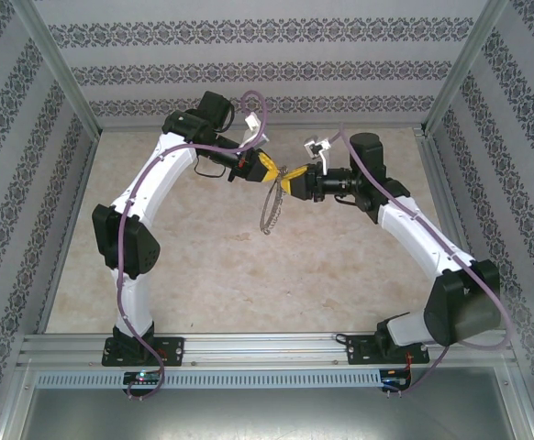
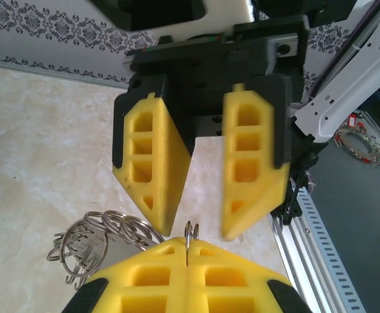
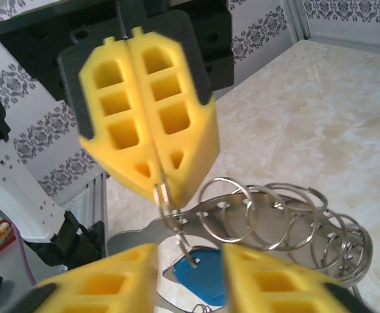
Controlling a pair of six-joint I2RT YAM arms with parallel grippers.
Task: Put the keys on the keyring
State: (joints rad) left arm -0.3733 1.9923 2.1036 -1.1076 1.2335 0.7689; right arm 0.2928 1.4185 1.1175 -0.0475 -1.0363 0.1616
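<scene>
Yellow fingers of the left pincer [image 3: 157, 182] are clenched on one thin silver ring of the keyring [image 3: 339, 229], so that only a short arc of wire pokes out past the tips. This looks like a deliberate presenting hold. The ring is pinched edge-on and lifted well off the marble-patterned desk [image 1: 203, 275], which fixes it in place. The rest of the loop, with its fringe of smaller rings, dangles freely below and to one side, out of the way. Just under the pinched ring hangs the blue key [image 3: 203, 279], its bright plastic head showing from the right wrist view. A fine wire runs from the ring down toward it, but I cannot tell whether the key is already threaded on or merely lies close behind. Facing this from the right, the right pincer [image 2: 200, 225] comes in nose to nose with the left one, its jaws released and standing apart. The ring's tip and the key sit in line with that gap. Nothing appears gripped there. Judging by the pose, it is placed to close on the key or the ring's split end.
</scene>
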